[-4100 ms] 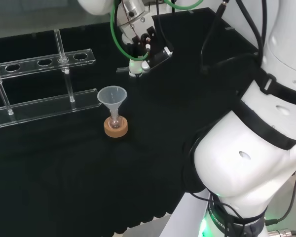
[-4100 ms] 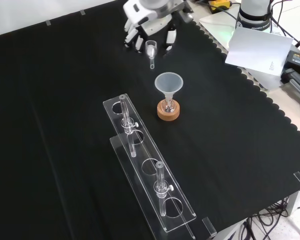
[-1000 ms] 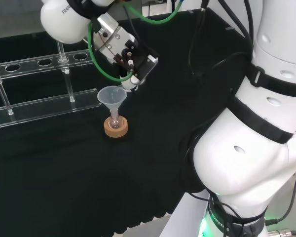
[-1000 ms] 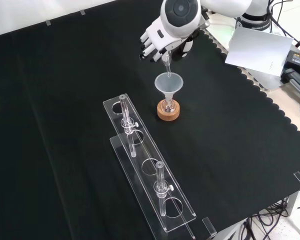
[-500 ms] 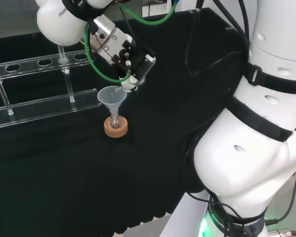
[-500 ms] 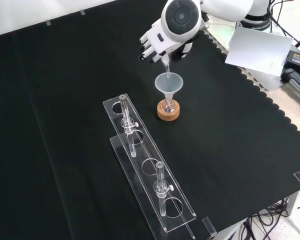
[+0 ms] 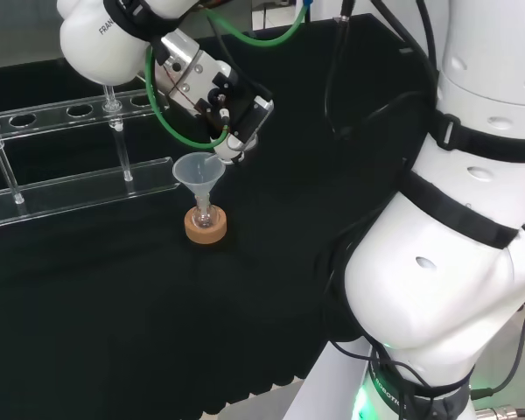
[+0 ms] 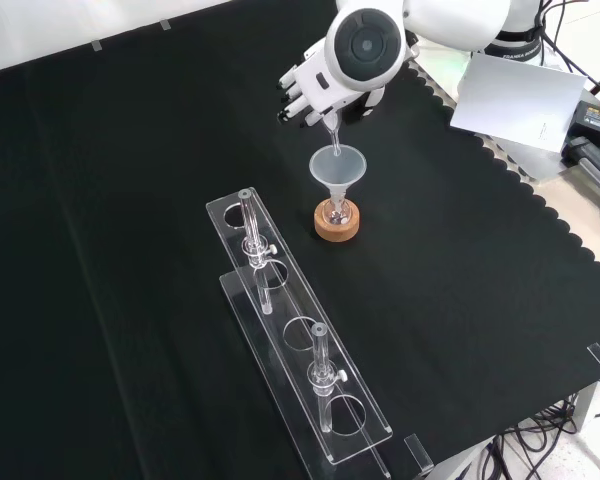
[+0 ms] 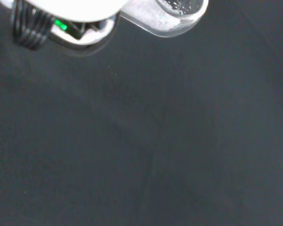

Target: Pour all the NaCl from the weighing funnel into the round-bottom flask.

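A small round-bottom flask [image 7: 205, 216] [image 8: 337, 213] sits on a cork ring [image 7: 205, 227] [image 8: 337, 225] with a clear plastic funnel [image 7: 197, 172] [image 8: 337, 167] in its neck. My hand [image 7: 233, 114] [image 8: 313, 88] is curled round the glass weighing funnel [image 8: 333, 131] [image 9: 172, 14], tilted with its spout down into the plastic funnel's mouth. In the wrist view white grains cling inside the weighing funnel's cup.
A clear acrylic tube rack [image 7: 70, 175] [image 8: 300, 350] holding a few small tubes stands left of the flask in the head view, nearer the camera in the front view. White paper [image 8: 515, 100] lies beyond the cloth's scalloped edge at the front view's top right.
From 4.1 s ago the hand carried the weighing funnel over to the plastic funnel and tipped it spout down. Over the last second it has tilted slightly more.
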You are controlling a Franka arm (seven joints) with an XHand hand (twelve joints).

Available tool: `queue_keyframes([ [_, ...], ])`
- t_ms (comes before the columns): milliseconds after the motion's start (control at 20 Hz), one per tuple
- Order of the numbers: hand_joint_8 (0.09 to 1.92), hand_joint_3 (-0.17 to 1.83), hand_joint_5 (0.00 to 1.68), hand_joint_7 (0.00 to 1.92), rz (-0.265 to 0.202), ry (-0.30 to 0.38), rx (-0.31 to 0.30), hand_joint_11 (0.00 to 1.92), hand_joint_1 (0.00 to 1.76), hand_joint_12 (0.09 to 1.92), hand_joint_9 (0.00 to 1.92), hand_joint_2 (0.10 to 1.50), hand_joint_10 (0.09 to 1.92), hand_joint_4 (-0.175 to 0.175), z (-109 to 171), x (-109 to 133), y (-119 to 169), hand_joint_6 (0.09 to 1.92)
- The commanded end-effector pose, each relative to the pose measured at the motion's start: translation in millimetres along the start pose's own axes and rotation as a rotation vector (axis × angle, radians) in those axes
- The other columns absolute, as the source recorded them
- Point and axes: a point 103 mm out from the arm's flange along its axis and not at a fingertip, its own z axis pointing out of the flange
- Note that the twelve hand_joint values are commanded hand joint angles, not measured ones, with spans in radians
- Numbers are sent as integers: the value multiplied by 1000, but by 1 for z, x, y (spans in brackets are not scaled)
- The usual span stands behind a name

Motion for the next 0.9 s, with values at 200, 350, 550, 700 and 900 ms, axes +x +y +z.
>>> queue_keyframes([
  [200, 714, 645, 1289, 429, 4, -59, 5, 814, 1126, 1033, 864, 652, 403, 175, -4, 3, 1, 640],
  [350, 714, 646, 1289, 429, 5, -69, 8, 814, 1126, 1032, 864, 652, 402, 175, -4, 4, 2, 641],
  [550, 715, 646, 1289, 428, 13, -82, 8, 815, 1126, 1032, 864, 652, 402, 175, -6, 4, 0, 642],
  [700, 715, 647, 1288, 427, 12, -85, -2, 816, 1126, 1032, 864, 652, 402, 175, -7, 5, -1, 643],
  [900, 715, 647, 1288, 425, 14, -97, 8, 817, 1126, 1032, 864, 651, 401, 175, -7, 3, -1, 644],
])
